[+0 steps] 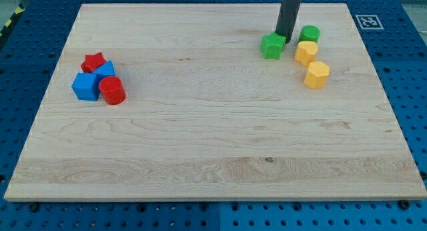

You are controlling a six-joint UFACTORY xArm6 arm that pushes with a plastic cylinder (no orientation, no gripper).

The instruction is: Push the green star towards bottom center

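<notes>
The green star (pixel 271 46) lies on the wooden board (pixel 213 144) near the view's top, right of centre. My tip (pixel 283 38) comes down from the view's top and sits at the star's upper right edge, touching or nearly touching it. The rod stands between the green star and a green cylinder (pixel 309 35) to its right.
Two yellow blocks (pixel 306 53) (pixel 317 75) lie just right of the star, below the green cylinder. At the view's left sit a red star (pixel 94 61), two blue blocks (pixel 85 86) (pixel 105 71) and a red cylinder (pixel 112 91), all close together.
</notes>
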